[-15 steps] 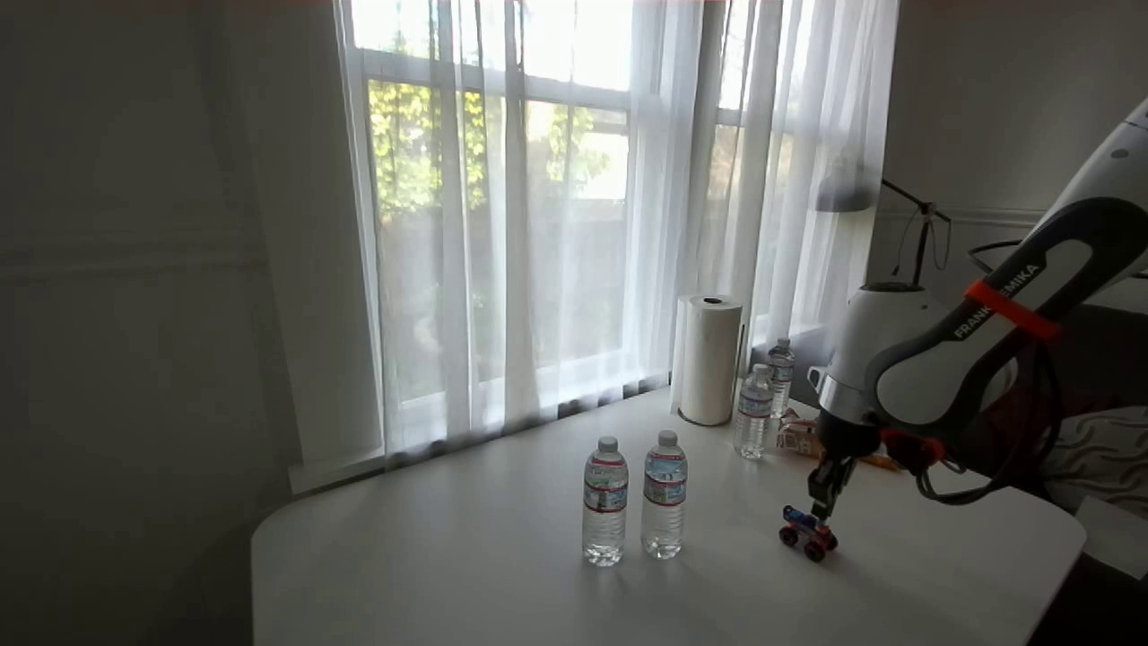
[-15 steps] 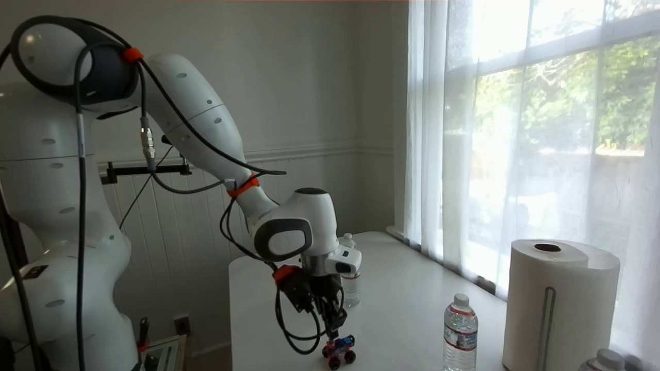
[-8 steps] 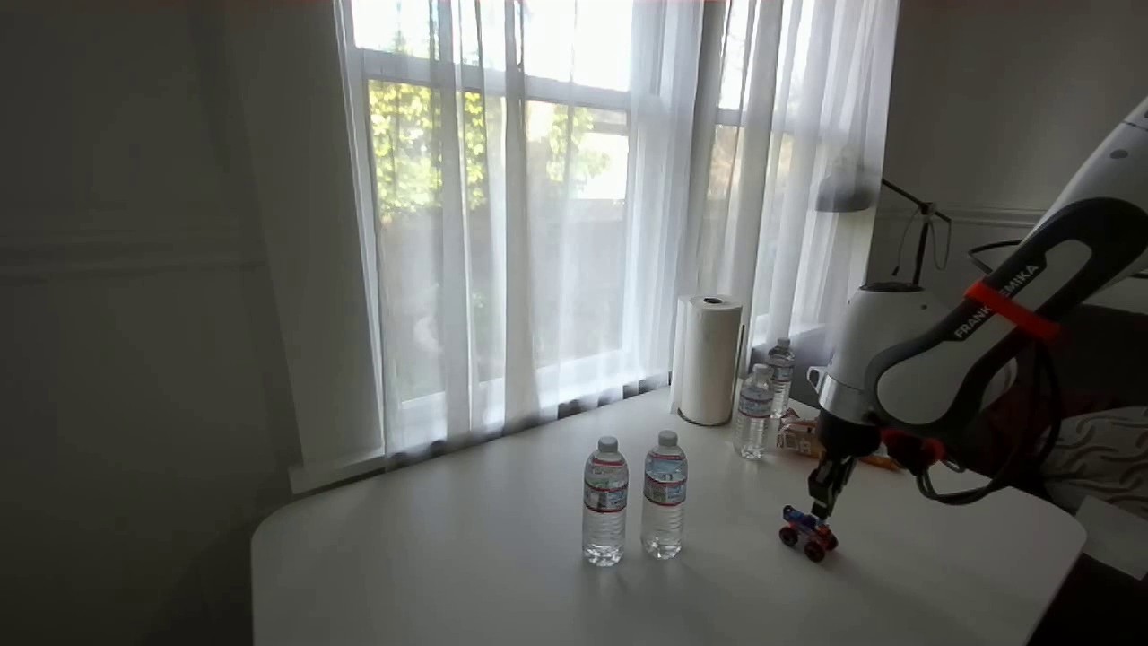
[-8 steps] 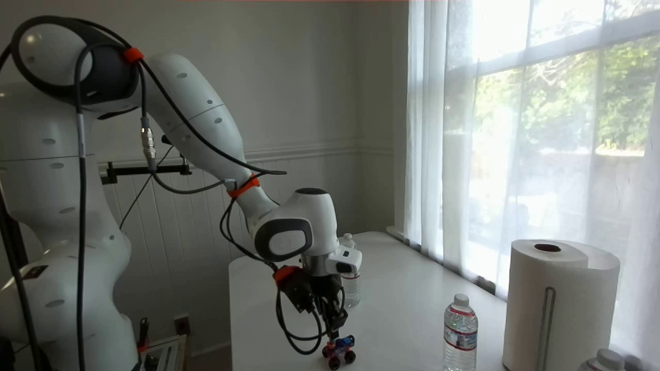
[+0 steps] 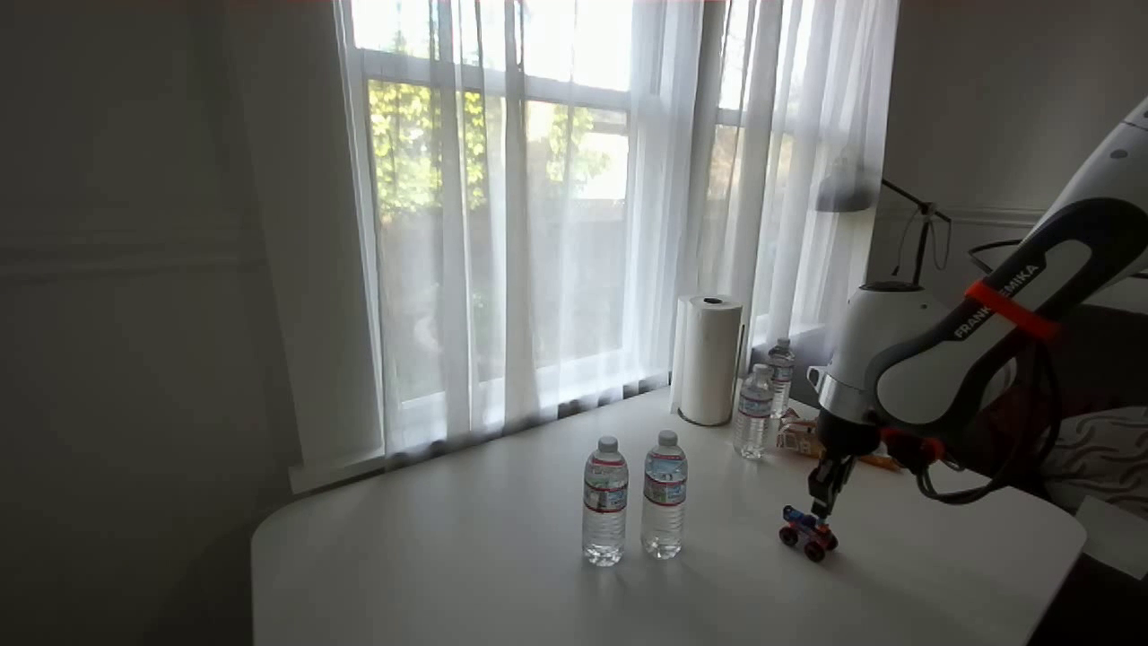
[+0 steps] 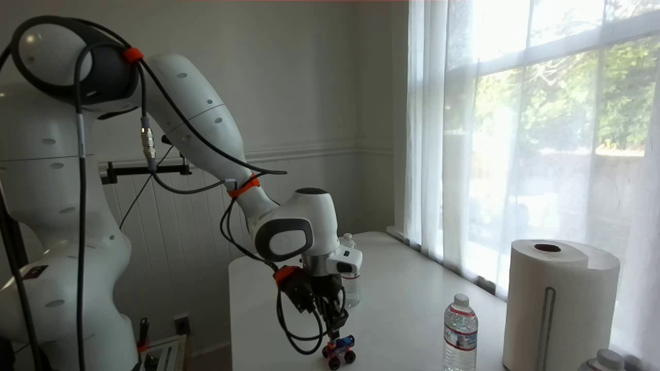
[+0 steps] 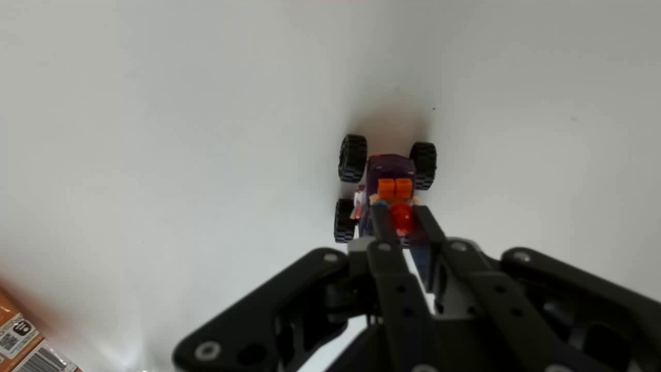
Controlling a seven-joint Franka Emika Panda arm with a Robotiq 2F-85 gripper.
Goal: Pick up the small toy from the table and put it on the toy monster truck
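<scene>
The toy monster truck (image 7: pixel 390 168), dark purple-blue with black wheels, stands on the white table. It also shows in both exterior views (image 5: pixel 807 535) (image 6: pixel 340 348). My gripper (image 7: pixel 401 213) points down over the truck, its tips at the truck's top in both exterior views (image 5: pixel 821 515) (image 6: pixel 334 334). Its jaws are nearly closed, with the small toy (image 7: pixel 402 218) between them. The toy shows a red rounded top and orange blocky legs toward the truck's front. The fingers hide part of the toy and the truck's rear. I cannot tell whether the toy rests fully on the truck.
Two water bottles (image 5: pixel 605 502) (image 5: pixel 665 498) stand left of the truck in an exterior view. More bottles (image 5: pixel 753 414), a paper towel roll (image 5: pixel 710 363) and an orange packet (image 5: pixel 798 438) are behind. The packet also shows in the wrist view's lower left corner (image 7: pixel 18 323).
</scene>
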